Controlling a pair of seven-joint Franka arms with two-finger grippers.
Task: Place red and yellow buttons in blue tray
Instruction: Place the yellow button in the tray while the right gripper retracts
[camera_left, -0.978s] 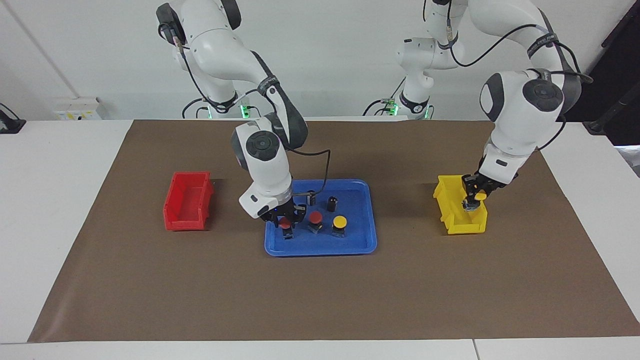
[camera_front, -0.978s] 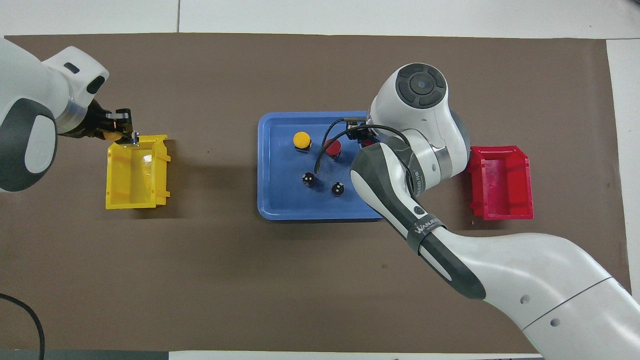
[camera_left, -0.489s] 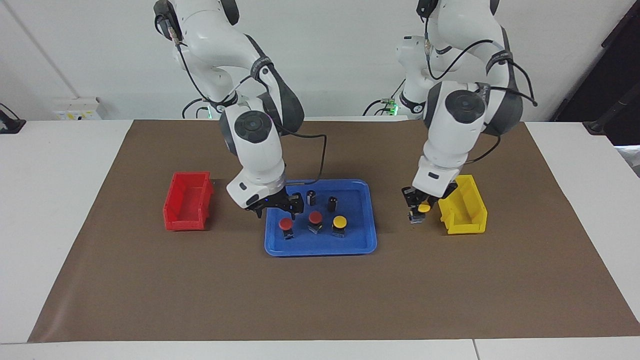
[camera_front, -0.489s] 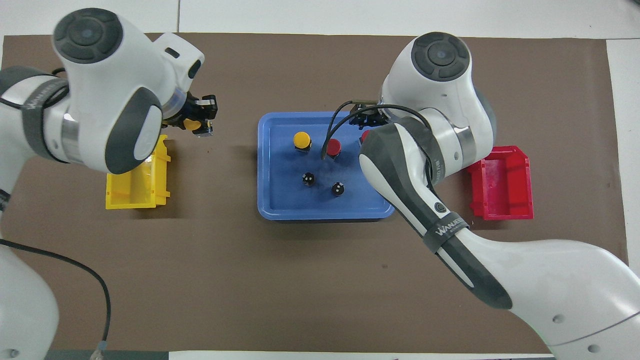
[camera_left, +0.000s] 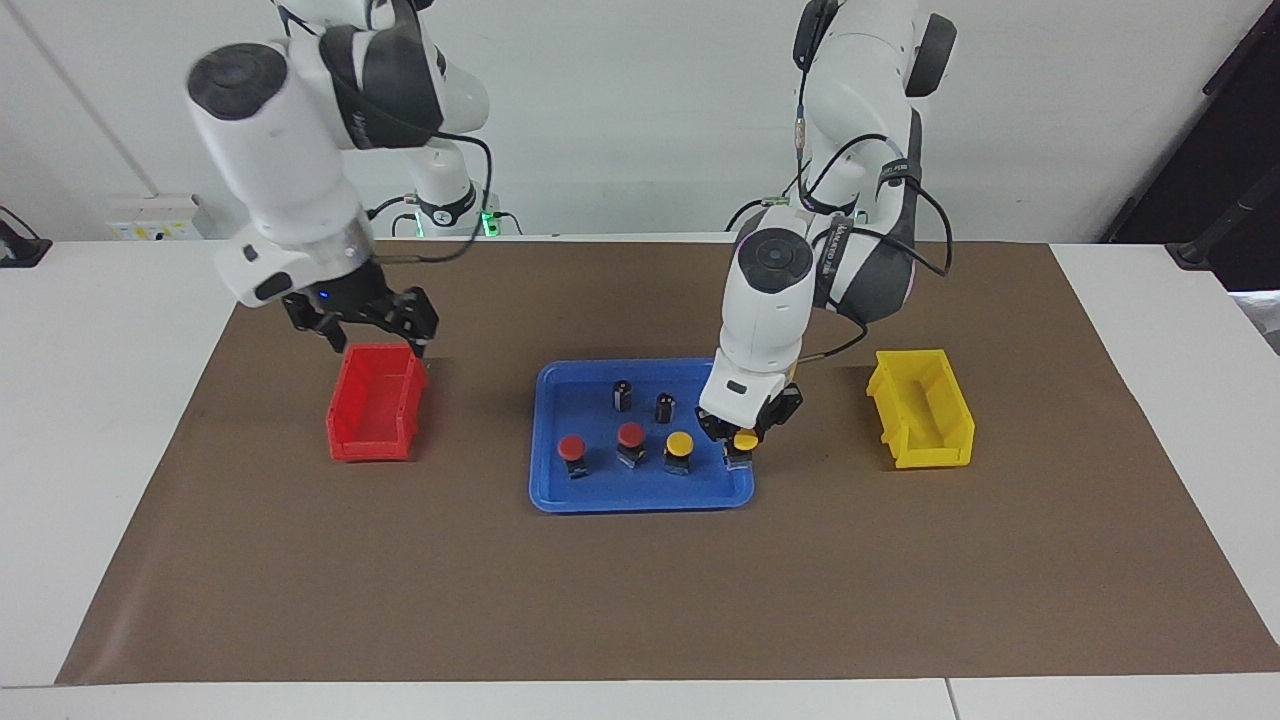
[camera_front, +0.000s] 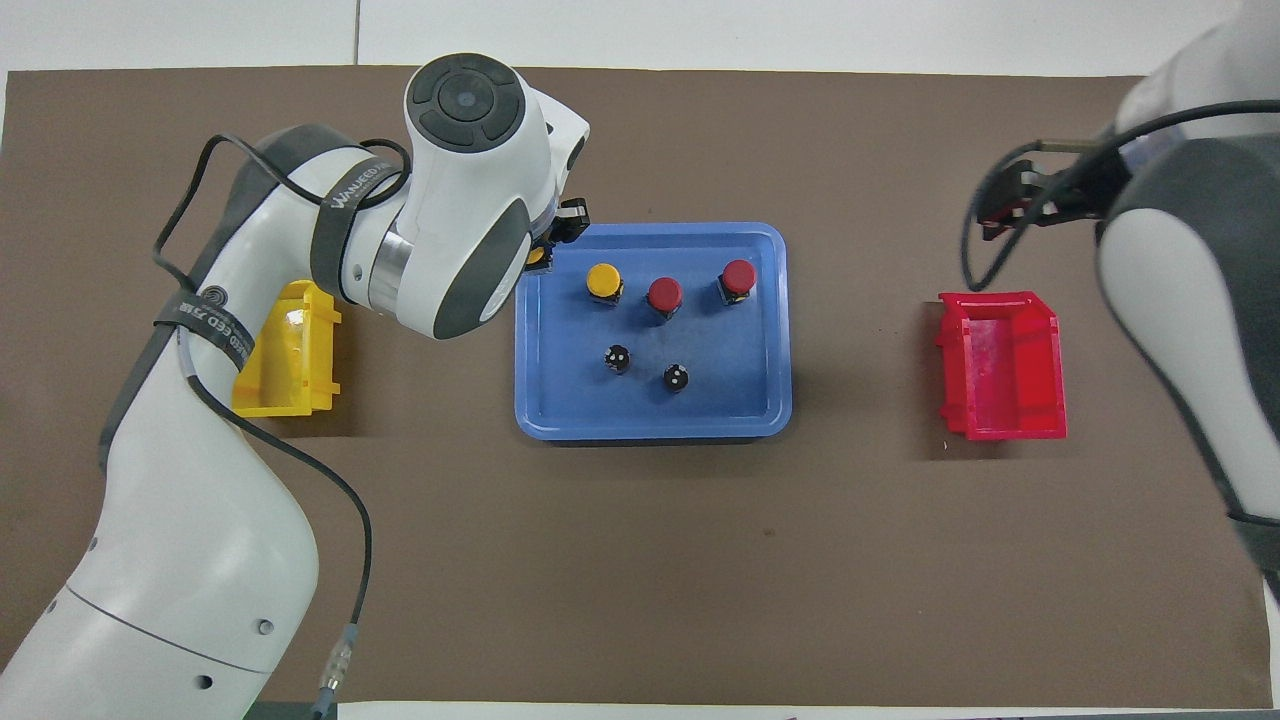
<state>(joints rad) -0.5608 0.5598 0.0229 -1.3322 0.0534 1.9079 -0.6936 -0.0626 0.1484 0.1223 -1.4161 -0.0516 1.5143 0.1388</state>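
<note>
The flat blue plastic tray (camera_left: 590, 500) contains two red-capped push buttons (camera_left: 630, 436), one yellow-capped push button (camera_left: 679, 443) and two dark capless cylinders (camera_left: 622, 394). The left gripper (camera_left: 741, 446), over the tray's corner, clamps a second yellow-capped button (camera_left: 745, 440). The right gripper (camera_left: 372, 330), jaws wide, hangs over the small red plastic bin (camera_left: 375, 405). The small yellow plastic bin (camera_left: 922, 408) stands on the counter.

Blue tray (camera_left: 640, 500) sits on a brown mat (camera_left: 640, 600) over a white table (camera_left: 100, 400), w/ a red bin (camera_left: 375, 415) & a yellow bin (camera_left: 925, 410) at the ends. In the tray: 2 red-cap buttons (camera_left: 572, 447) (camera_left: 630, 434) & 1 yellow-cap button (camera_left: 680, 442), all on dark bases, plus 2 black cylinders (camera_left: 622, 394) (camera_left: 665, 406) w/ white dots on top. Arms are white & grey w/ black grippers; the left gripper (camera_left: 742, 452) has another yellow-cap button (camera_left: 745, 440) in it, the right gripper (camera_left: 375, 325) has none.
</note>
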